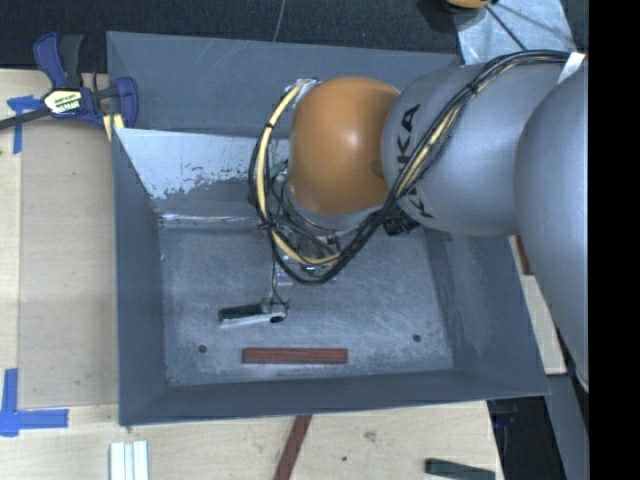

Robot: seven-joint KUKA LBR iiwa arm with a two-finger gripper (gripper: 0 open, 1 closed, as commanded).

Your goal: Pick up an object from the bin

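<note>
My gripper [278, 294] hangs under the orange cover, low over the middle of the bin floor. Its tip comes down at the right end of a small dark tool [248, 314], which has a greenish body and a pale end and lies flat, pointing left. I cannot see whether the tip touches the tool. A flat brown stick [295, 356] lies lengthwise a little nearer the bin's front wall, apart from the gripper.
The arm and its cables cover the back right of the bin. Bare grey floor lies to the left and right of the two things. The sloped bin walls stand close in front of the stick and along the left.
</note>
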